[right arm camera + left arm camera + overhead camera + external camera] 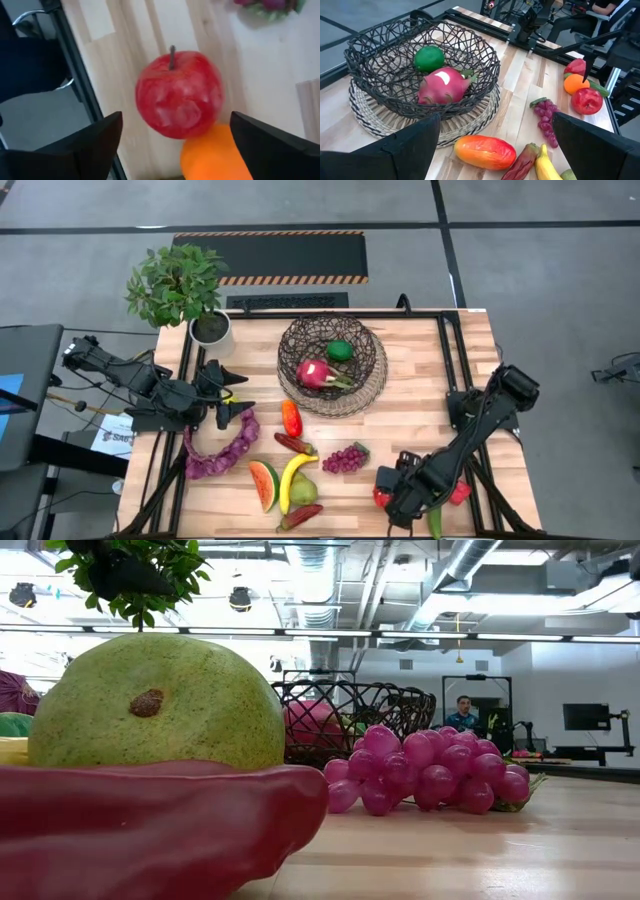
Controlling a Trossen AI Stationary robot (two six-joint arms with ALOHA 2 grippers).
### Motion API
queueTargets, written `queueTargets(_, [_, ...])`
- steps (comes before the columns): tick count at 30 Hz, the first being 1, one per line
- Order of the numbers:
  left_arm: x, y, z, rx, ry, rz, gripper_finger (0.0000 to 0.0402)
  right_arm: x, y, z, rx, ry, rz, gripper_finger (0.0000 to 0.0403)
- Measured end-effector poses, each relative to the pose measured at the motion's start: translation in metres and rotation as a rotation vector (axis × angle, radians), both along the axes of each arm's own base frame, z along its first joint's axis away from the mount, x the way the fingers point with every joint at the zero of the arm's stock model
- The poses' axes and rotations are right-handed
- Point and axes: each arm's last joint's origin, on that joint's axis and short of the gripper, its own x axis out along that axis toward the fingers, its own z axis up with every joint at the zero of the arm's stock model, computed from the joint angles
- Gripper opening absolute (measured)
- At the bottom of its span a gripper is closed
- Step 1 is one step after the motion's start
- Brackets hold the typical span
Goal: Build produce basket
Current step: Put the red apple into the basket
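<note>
Fingers spread on both — right gripper over red apple | left gripper idle | basket — dragon fruit, lime

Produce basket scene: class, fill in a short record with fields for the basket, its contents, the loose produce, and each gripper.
basket: woven wire bowl on the table, beside the potted plant
contents: dragon fruit and a green fruit
loose produce: grapes, banana, watermelon slice, purple string
left gripper: open, empty, left of the basket
right gripper: open, above a red apple and an orange
</note>
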Motion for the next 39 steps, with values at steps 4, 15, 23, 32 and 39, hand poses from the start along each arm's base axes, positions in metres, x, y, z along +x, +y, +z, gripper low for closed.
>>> queueTargets(4, [0.000, 0.000, 0.000, 0.001, 0.000, 0.001, 0.0368, 0.000, 0.000, 0.000, -0.009, -0.008, 0.008, 0.0396])
queueTargets(15, [-0.001, 0.000, -0.001, 0.013, 0.010, 0.002, 0.0368, 0.016, 0.009, -0.037, -0.054, 0.046, 0.069, 0.0397])
queueTargets(23, [-0.001, 0.001, -0.001, 0.016, 0.017, 0.004, 0.0368, 0.021, 0.004, -0.044, -0.086, 0.064, 0.053, 0.0390])
queueTargets(32, [-0.001, 0.000, -0.001, 0.011, 0.016, 0.006, 0.0368, 0.029, -0.006, -0.042, -0.086, 0.051, 0.029, 0.0307])
queueTargets(39, [-0.001, 0.000, -0.001, 0.010, 0.016, 0.006, 0.0368, 0.036, -0.013, -0.027, -0.144, -0.056, 0.010, 0.0299])
